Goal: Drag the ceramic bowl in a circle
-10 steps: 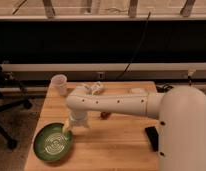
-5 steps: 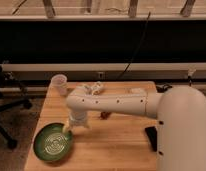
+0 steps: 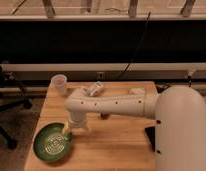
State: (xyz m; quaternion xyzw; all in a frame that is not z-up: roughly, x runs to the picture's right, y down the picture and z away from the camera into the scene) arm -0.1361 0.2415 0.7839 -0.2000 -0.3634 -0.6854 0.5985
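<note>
A green ceramic bowl (image 3: pixel 53 143) with a pale spiral pattern inside sits on the wooden table (image 3: pixel 116 145) at its front left corner. My white arm reaches left across the table, and the gripper (image 3: pixel 69 131) points down at the bowl's upper right rim. The gripper's tip touches or overlaps that rim.
A white cup (image 3: pixel 59 84) stands at the table's back left. A small white object (image 3: pixel 95 90) lies at the back middle, and another small pale thing (image 3: pixel 135 91) at the back right. A dark office chair (image 3: pixel 6 105) stands left of the table. A dark object (image 3: pixel 150 138) lies at the right edge.
The bowl and the gripper have hardly moved. The cup and other objects have not moved.
</note>
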